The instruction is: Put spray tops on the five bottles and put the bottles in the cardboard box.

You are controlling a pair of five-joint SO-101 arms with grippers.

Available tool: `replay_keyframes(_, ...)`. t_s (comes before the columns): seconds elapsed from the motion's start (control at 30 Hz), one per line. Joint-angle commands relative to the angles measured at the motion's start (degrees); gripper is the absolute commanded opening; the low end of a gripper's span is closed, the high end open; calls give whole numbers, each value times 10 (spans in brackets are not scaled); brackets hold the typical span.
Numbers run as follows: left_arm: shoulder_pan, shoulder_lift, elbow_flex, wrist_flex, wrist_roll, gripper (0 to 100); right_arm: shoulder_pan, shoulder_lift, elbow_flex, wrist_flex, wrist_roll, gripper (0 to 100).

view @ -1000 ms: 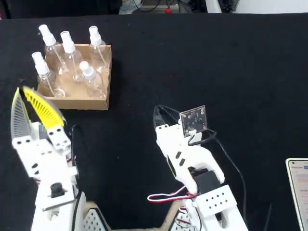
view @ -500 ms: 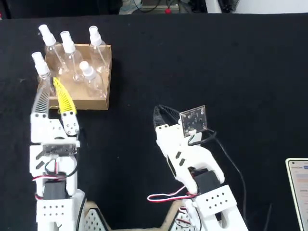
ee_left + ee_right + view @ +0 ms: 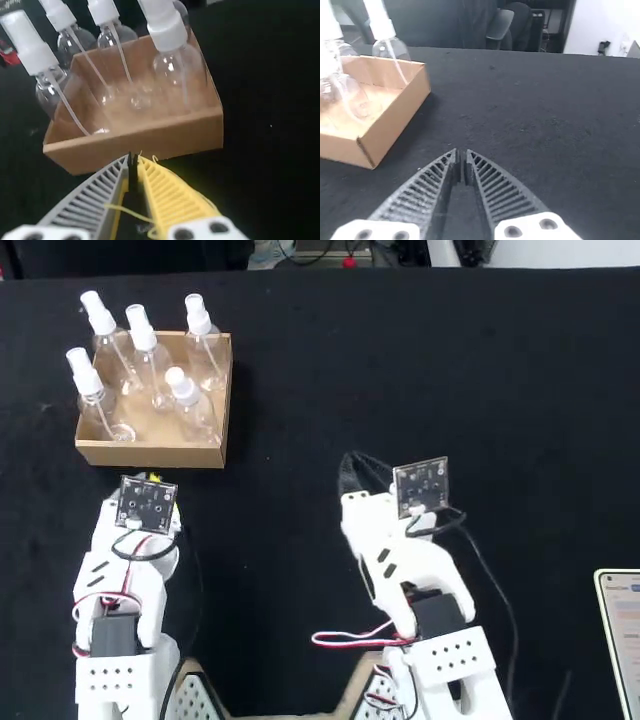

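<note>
With five capped bottles (image 3: 195,410) standing in the box (image 3: 150,453) and the left pincer (image 3: 133,161) and right pincer (image 3: 461,156) both closed and empty, advancing the left one could strike the box and topple bottles.

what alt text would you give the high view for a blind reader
Five clear bottles with white spray tops stand in a cardboard box on a black table; the left arm and right arm sit nearer the camera.
</note>
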Motion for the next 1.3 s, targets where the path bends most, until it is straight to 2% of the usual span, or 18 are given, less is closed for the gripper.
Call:
replay_keyframes(0.0, -12, -8, 9, 24, 68, 29, 12, -10, -36, 33, 0, 11)
replay_keyframes(0.1, -8, -8, 9, 45, 173, 30, 10, -10, -110, 135, 0, 11)
replay_keyframes(0.17, -3, -9, 9, 78, 212, 30, 9, -10, -159, 190, 3, 11)
replay_keyframes(0.27, 2, -9, 7, 129, 211, 30, 23, -10, -217, 257, 4, 11)
replay_keyframes(0.43, 3, -9, -22, 222, 192, 30, 99, -28, -289, 390, 4, 12)
replay_keyframes(0.6, 3, -8, 9, 235, 194, 30, 105, -108, -229, 434, 4, 12)
replay_keyframes(0.77, 2, -8, 8, 236, 195, 30, 108, -257, -185, 543, 16, 15)
replay_keyframes(0.9, -1, -7, 8, 236, 195, 30, 115, -252, -152, 536, 74, 12)
replay_keyframes(1.07, 0, -7, 8, 236, 195, 30, 150, -262, -134, 528, 56, 13)
replay_keyframes(1.27, 0, -7, 8, 236, 195, 30, 153, -262, -36, 522, 55, 15)
